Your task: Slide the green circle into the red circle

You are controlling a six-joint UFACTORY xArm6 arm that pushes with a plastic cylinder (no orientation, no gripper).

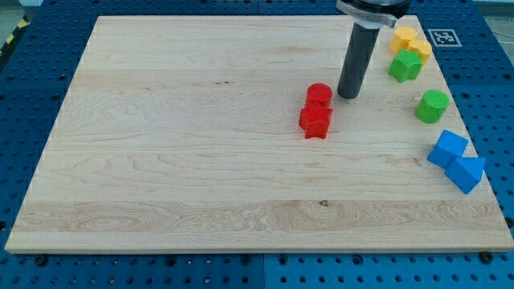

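My tip [348,96] rests on the counter [201,160] in the upper right part of the view. There is no hand on this arm, only the straight dark rod, so it cannot open or close, and it holds nothing. The tip touches no block.

Nearest to it is the red circle [319,94], just to the view's left of the tip, with a narrow strip of bare wood between them. Directly below the red circle, and touching it or nearly so, sits a red star-shaped block [316,121].

To the view's right of the rod, near the counter's upper right corner, is a green star-shaped block [405,67]. Just above it lie two yellow blocks [410,41] pressed close together; their exact shapes are hard to make out, and the rod's mount hides part of that area.

The green circle [432,106] stands near the counter's right edge, below the green star and to the lower right of my tip. It is well apart from the red circle, with the rod standing roughly between the two, a little above the line joining them.

Further down the right edge are two blue blocks [455,161], angular in shape and touching each other, the lower one reaching the rim of the counter.

A blue pegboard surface [498,96] surrounds the counter.
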